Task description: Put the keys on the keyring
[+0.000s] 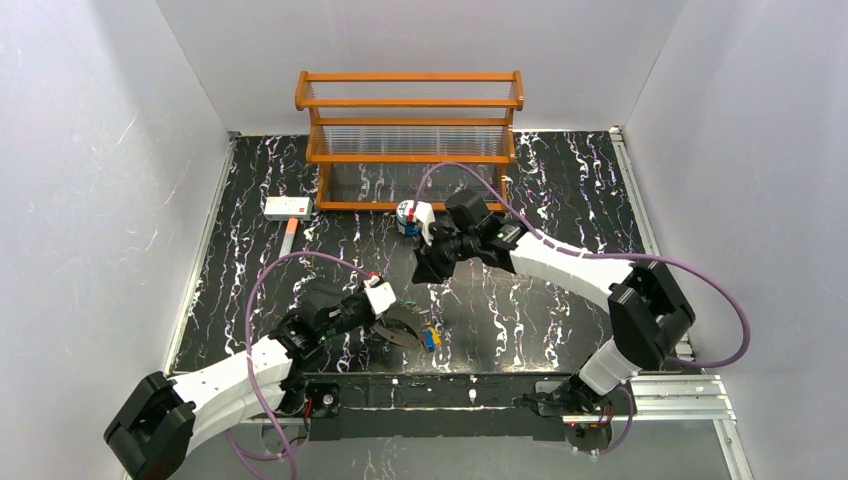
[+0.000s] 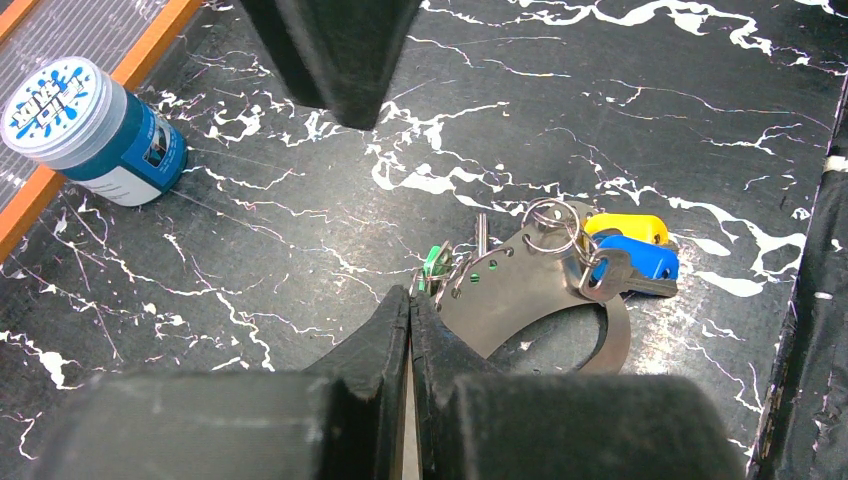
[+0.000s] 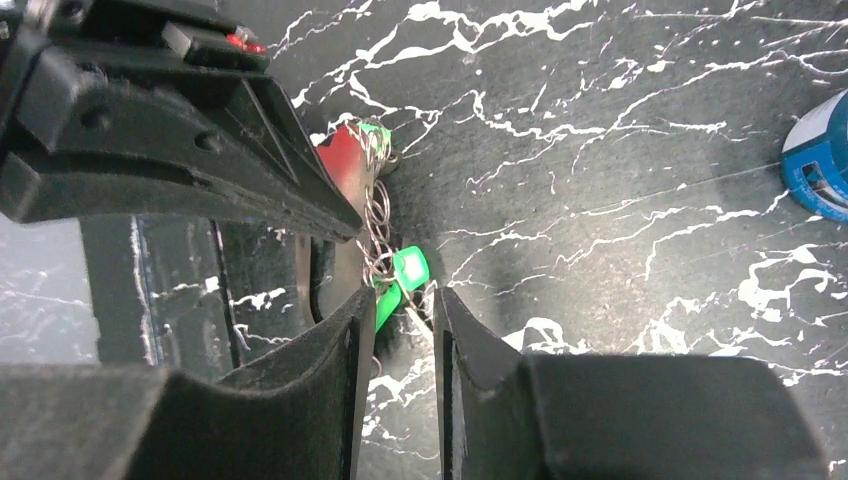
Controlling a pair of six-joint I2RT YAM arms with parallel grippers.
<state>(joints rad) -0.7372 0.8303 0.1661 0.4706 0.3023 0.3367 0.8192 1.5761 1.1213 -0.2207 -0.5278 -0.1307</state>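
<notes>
The keyring (image 2: 535,300) is a pale metal oval loop held up over the table near its front edge, also seen from above (image 1: 404,328). My left gripper (image 2: 410,298) is shut on its near rim; from above it sits at left centre (image 1: 390,315). A yellow key (image 2: 626,226) and a blue key (image 2: 642,262) hang from small wire rings at the loop's far end. Green keys (image 2: 436,262) bunch close to my left fingertips. My right gripper (image 3: 400,300) is open and holds nothing. The green keys (image 3: 408,270) lie just past its tips. From above it hovers over the middle of the table (image 1: 428,266).
A blue-and-white can (image 2: 90,130) stands in front of the wooden rack (image 1: 410,130) at the back. A white box (image 1: 288,207) lies at back left. The left gripper's body (image 3: 150,130) fills the upper left of the right wrist view. The can's edge (image 3: 820,160) shows at right.
</notes>
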